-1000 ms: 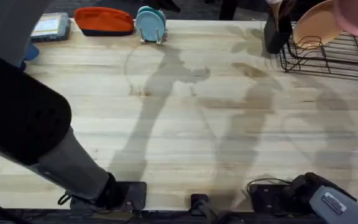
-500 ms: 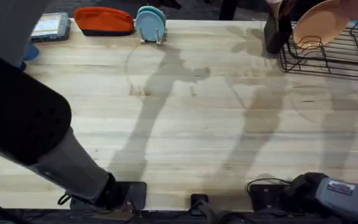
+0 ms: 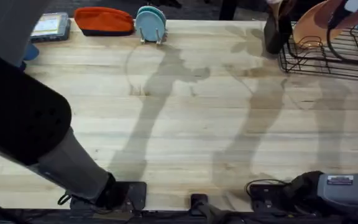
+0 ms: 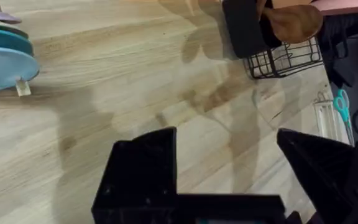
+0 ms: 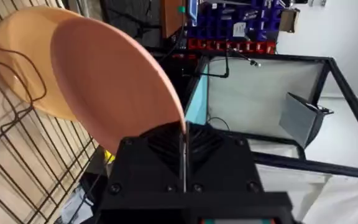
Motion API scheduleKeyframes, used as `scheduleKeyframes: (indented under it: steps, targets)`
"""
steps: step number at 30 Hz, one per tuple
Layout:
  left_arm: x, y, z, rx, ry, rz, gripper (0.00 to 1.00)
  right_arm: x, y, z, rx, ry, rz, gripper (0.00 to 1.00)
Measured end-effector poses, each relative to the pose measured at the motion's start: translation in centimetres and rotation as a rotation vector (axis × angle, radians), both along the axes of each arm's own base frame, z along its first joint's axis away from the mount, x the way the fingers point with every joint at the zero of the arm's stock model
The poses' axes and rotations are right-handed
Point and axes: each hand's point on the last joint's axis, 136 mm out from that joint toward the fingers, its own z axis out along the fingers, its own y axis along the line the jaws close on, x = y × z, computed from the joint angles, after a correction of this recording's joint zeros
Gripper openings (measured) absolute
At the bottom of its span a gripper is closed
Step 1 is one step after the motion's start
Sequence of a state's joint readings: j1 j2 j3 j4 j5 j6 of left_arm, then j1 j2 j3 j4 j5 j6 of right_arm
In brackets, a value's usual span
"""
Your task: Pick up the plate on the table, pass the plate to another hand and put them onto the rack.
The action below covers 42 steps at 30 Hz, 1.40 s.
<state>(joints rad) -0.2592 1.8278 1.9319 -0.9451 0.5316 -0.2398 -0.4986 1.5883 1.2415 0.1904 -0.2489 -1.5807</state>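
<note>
My right gripper is shut on the rim of the pink plate, holding it on edge over the black wire rack. A larger peach-orange plate stands in the rack just behind it. From above, the rack sits at the table's far right corner with the peach plate in it. Over the wooden table, my left gripper hangs open and empty, far from the rack. The pink plate's edge shows beyond the rack.
Light-blue plates on a small stand, an orange pouch and a small box line the far edge. A black holder stands at the rack's left side. My left arm looms large at the left.
The right gripper has carried the pink plate in over the rack, toward the peach plate. The right arm's lower link has swung slightly. The left arm is still.
</note>
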Motion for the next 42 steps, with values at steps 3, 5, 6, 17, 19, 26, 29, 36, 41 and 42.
scheduleKeyframes:
  steps: [3, 5, 6, 17, 19, 26, 29, 36, 41, 42]
  targets:
    - [0.0, 0.0, 0.0, 0.0, 0.0, 0.0, 0.995, 0.5, 0.0, -0.5, -0.02, 0.006, 0.01, 0.03]
    - [0.0, 0.0, 0.0, 0.0, 0.0, 0.0, 0.995, 0.7, -0.1, -1.2, -0.02, 0.017, 0.013, 0.031]
    - [0.0, 0.0, 0.0, 0.0, 0.0, 0.0, 0.995, 0.8, -0.1, -1.5, -0.019, 0.022, 0.013, 0.03]
    - [0.0, 0.0, 0.0, 0.0, 0.0, 0.0, 0.995, 1.9, -0.7, -4.4, -0.01, 0.066, 0.017, 0.03]
    - [0.0, 0.0, 0.0, 0.0, 0.0, 0.0, 0.995, 2.0, -0.8, -4.8, -0.008, 0.069, 0.018, 0.03]
    - [0.0, 0.0, 0.0, 0.001, 0.0, 0.001, 0.993, 2.2, -0.9, -5.4, -0.003, 0.079, 0.018, 0.031]
    - [0.0, 0.0, 0.0, 0.001, 0.0, 0.001, 0.995, 2.2, -0.9, -5.4, -0.004, 0.078, 0.018, 0.03]
    - [0.0, 0.0, 0.0, 0.001, 0.0, 0.001, 0.995, 2.6, -1.1, -6.8, 0.006, 0.095, 0.018, 0.03]
    - [0.0, 0.0, 0.0, 0.001, 0.0, 0.001, 0.994, 2.9, -1.2, -8.0, 0.016, 0.114, 0.018, 0.03]
    - [0.0, 0.0, 0.0, 0.001, 0.0, 0.001, 0.995, 2.9, -1.2, -8.1, 0.017, 0.114, 0.018, 0.03]
